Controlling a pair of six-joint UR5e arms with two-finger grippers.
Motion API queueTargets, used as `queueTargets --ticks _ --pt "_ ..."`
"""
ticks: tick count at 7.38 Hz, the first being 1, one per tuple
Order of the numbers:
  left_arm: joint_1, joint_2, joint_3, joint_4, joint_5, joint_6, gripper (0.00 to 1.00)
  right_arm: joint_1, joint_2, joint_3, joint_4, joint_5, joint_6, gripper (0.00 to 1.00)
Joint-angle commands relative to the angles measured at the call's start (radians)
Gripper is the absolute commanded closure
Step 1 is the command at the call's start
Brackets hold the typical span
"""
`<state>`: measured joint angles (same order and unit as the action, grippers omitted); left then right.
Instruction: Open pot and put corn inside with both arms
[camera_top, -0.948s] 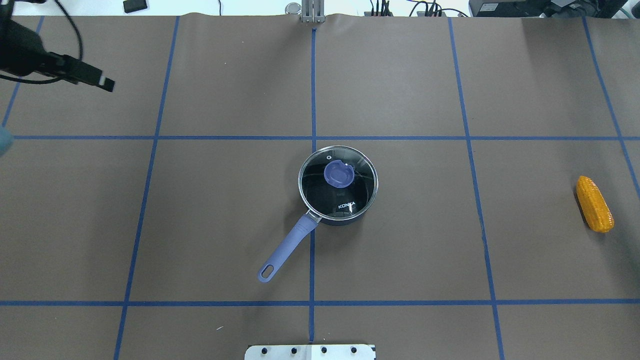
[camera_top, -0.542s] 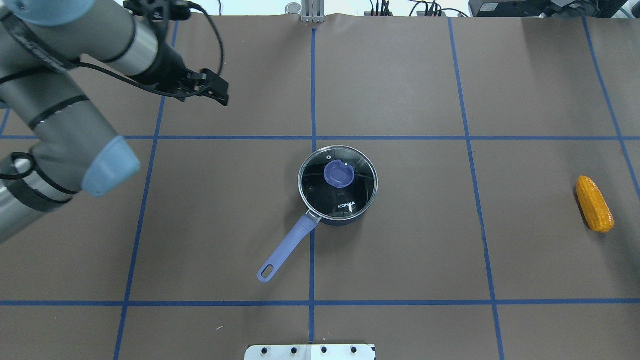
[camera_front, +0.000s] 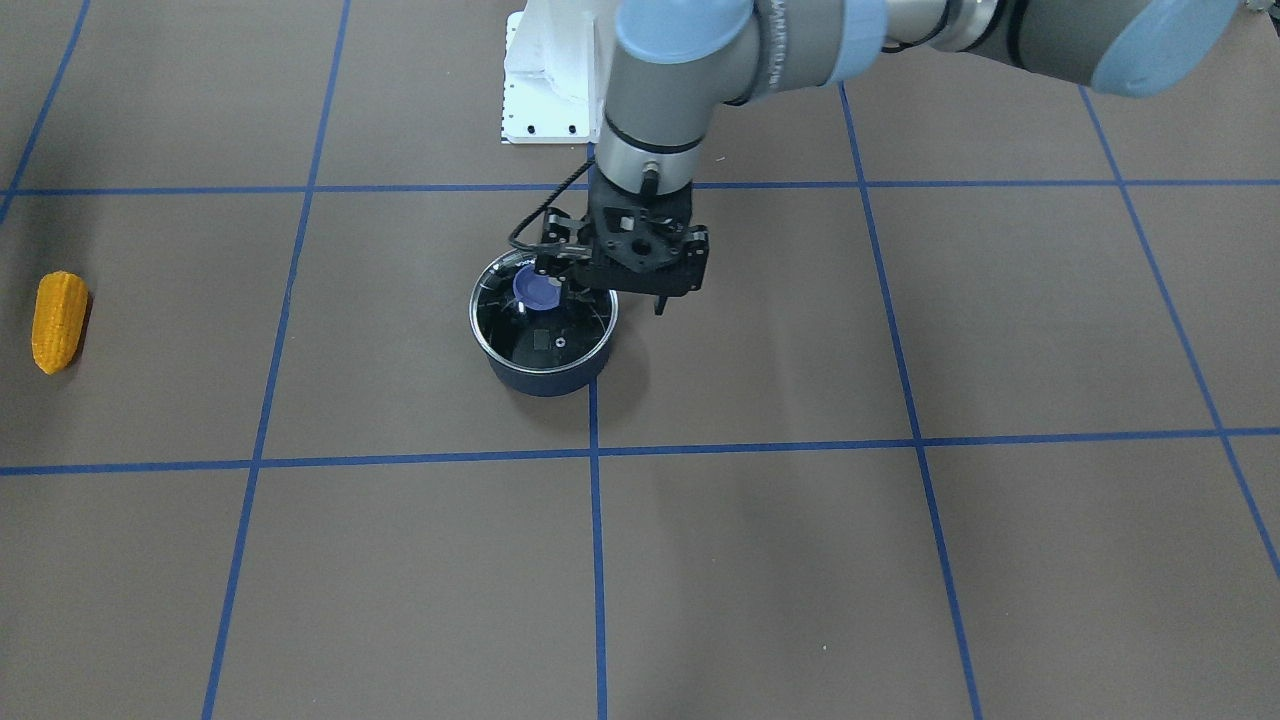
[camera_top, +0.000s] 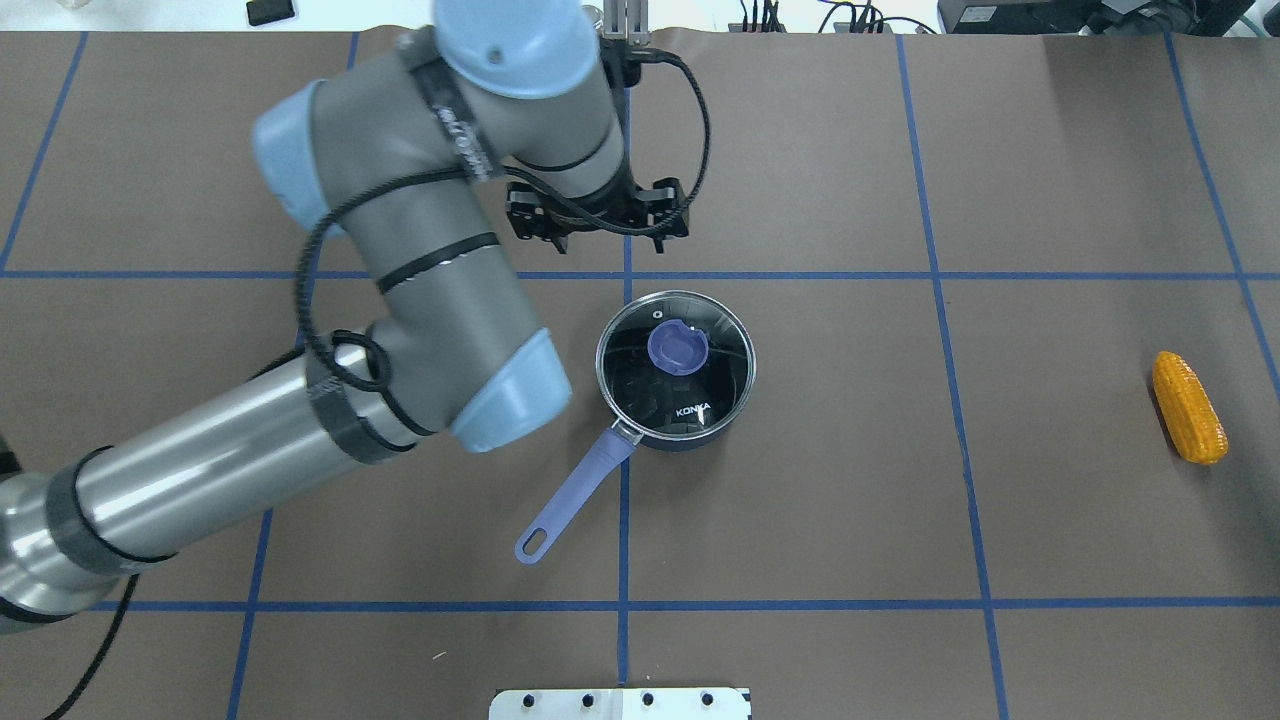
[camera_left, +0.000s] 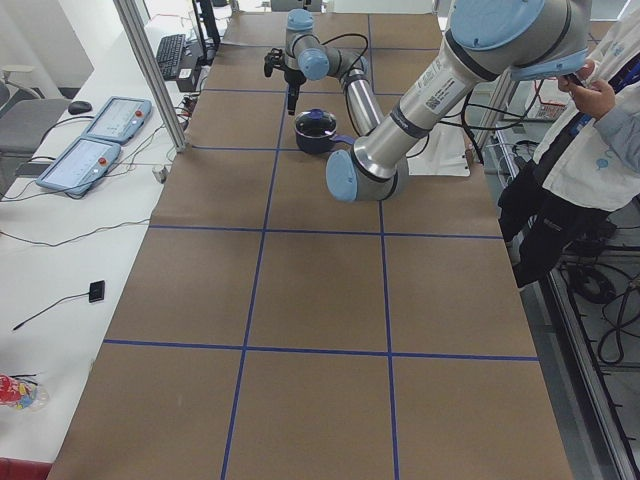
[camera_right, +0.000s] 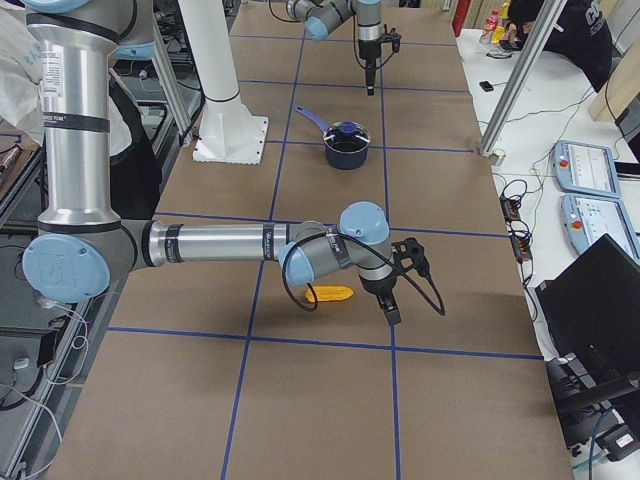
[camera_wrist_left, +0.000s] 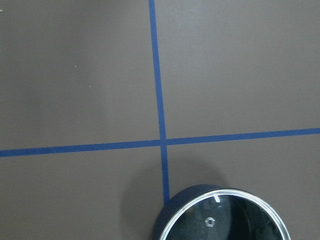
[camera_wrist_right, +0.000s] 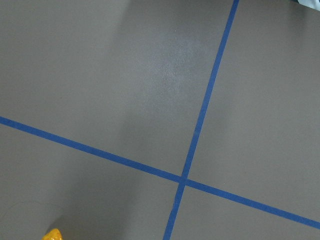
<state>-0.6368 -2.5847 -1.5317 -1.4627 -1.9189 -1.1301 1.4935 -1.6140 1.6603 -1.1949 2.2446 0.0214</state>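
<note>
Pot (camera_front: 545, 381): we find it mid-table (camera_top: 800, 500), by the centre tape line (camera_top: 623, 640), exactly where it stood 0.9 s and 0.5 s ago.
Lid (camera_top: 640, 390): seated flat on the pot, lavender knob (camera_top: 678, 346) up. No change from either earlier picture.
Handle (camera_top: 577, 492): it points back toward the robot and to its left, lying left of the centre line.
Corn (camera_top: 1188, 407): it lies flat far out on the robot's right, well apart from the pot. It has not shifted.
Left arm (camera_top: 430, 260): here is the big change. At 0.9 s ago we saw only its tip at the overhead view's left border. At 0.5 s ago it was over the left squares, and now it reaches the centre line.
Left gripper (camera_front: 617, 298): it hangs fingers-down, high above the pot's area and apart from the lid. We see its jaws spread apart.
Right gripper (camera_right: 391, 312): it is near the corn with a gap between them. Only the right-end camera shows it, so we cannot tell whether its jaws are apart or together.
Right wrist view: we catch just the corn's tip at the bottom left corner.
Room: brown table shows on every side of the pot, and one lengthwise tape line runs between pot and corn.
Edges: the white base plate (camera_top: 620, 703) sits at the near edge, in line with the pot. The corn lies close to the overhead view's right border.
</note>
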Motion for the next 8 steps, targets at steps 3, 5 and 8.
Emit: queueTargets --ticks 3,5,8 --pt "0.112 -0.077 0.136 0.008 0.099 -0.05 0.02 0.001 0.0 -0.002 0.0 0.0 -0.001 0.0" --pt "0.126 -0.078 0.145 0.007 0.103 -0.053 0.02 0.001 -0.001 -0.002 0.0 0.0 0.0 0.0" --pt "0.14 -0.069 0.14 0.007 0.104 -0.053 0.03 0.001 -0.003 -0.002 0.0 0.001 0.0 0.0"
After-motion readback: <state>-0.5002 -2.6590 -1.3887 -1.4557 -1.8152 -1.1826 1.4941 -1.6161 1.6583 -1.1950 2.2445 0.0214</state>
